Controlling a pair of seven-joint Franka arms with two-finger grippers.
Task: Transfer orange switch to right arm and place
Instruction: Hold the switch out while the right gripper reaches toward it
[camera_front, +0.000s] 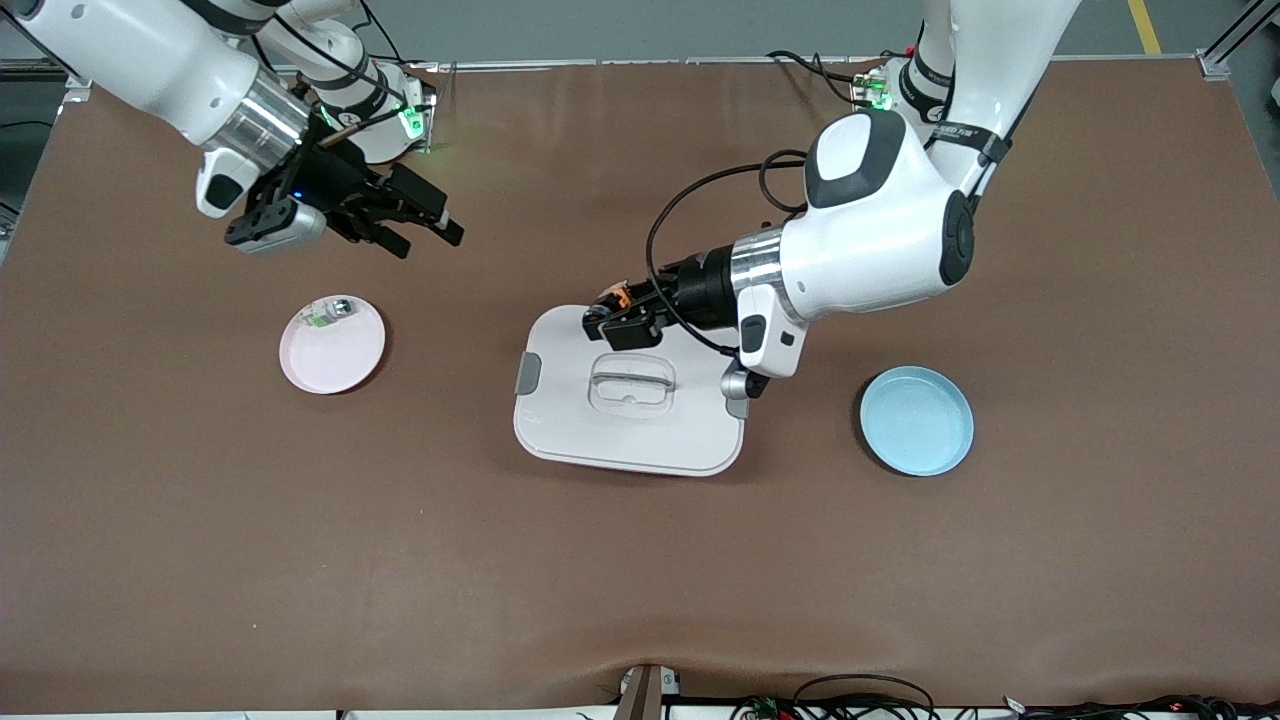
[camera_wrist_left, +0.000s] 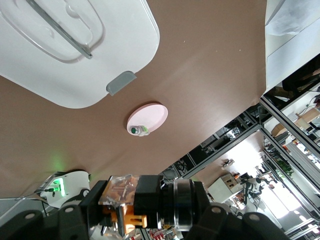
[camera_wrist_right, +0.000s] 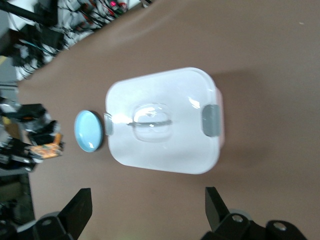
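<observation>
A brown table (camera_front: 640, 560) carries, at its middle, a white lidded container (camera_front: 630, 395) with grey side clips and a clear handle set in the lid. A pale blue plate (camera_front: 916, 420) lies beside the container toward the left arm's end of the table, and a pink plate (camera_front: 332, 345) lies well apart toward the right arm's end (it holds a small clear-white piece with a green cap (camera_front: 322, 318) at the rim farther from the front camera).

The left gripper (camera_front: 612, 312) hangs over the container's edge farthest from the front camera. Its fingers are pressed in on the orange switch (camera_front: 622, 296). In the left wrist view the switch (camera_wrist_left: 150, 197) shows as a black cylinder with orange marks, lying on its side, its long axis crosswise between the fingers (camera_wrist_left: 117, 192).

The right gripper (camera_front: 415, 222) moves through the air over bare table, its fingers (camera_wrist_right: 80, 207) spread wide with nothing between them.
</observation>
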